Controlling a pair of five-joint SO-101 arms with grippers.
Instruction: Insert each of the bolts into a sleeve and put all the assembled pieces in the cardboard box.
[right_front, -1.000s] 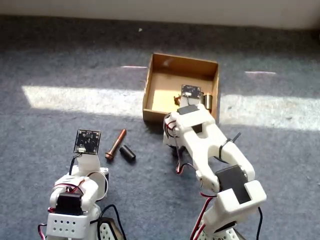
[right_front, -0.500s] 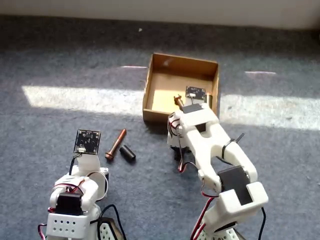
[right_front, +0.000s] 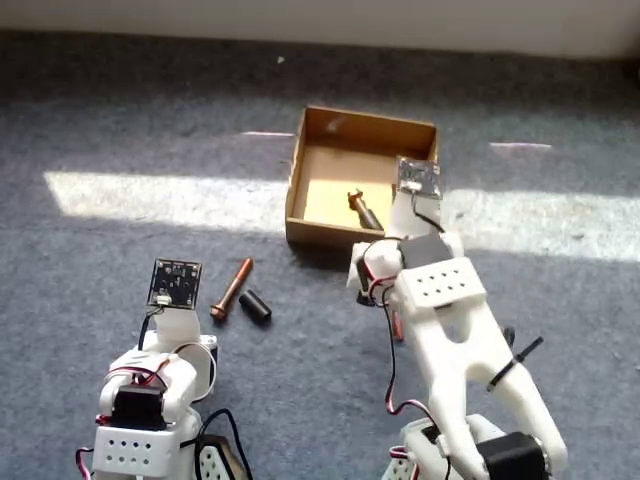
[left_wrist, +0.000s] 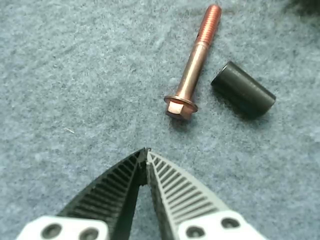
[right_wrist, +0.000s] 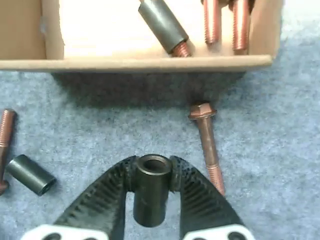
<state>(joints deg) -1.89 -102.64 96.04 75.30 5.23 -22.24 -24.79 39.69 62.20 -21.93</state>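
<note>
Your right gripper (right_wrist: 152, 166) is clamped on a black sleeve (right_wrist: 150, 197), and the sleeve's open bore faces the cardboard box (right_wrist: 150, 64). The loose bolt (right_wrist: 206, 145) lies on the grey carpet (right_wrist: 280, 130) between the gripper and the box's near wall, just beside the sleeve and off to one side. Its long axis runs roughly from box to gripper, with the flanged head at the box end and the threaded tip alongside one gripper finger. The sleeve's mouth is still above the shank and not in line with it, so I judge you must line the two up before the thread can enter.

This arm is clearly the nearer one to that bolt. Your left gripper (left_wrist: 146, 157) has its fingers together on nothing. It points at a second bolt (left_wrist: 190, 65) and a second sleeve (left_wrist: 243, 90), which lie side by side, close but apart.

Inside the box rests one assembled piece (right_wrist: 162, 25), with two more copper shanks (right_wrist: 212, 22) against the near right corner.

No print on box, bolts or sleeves can be read.
</note>
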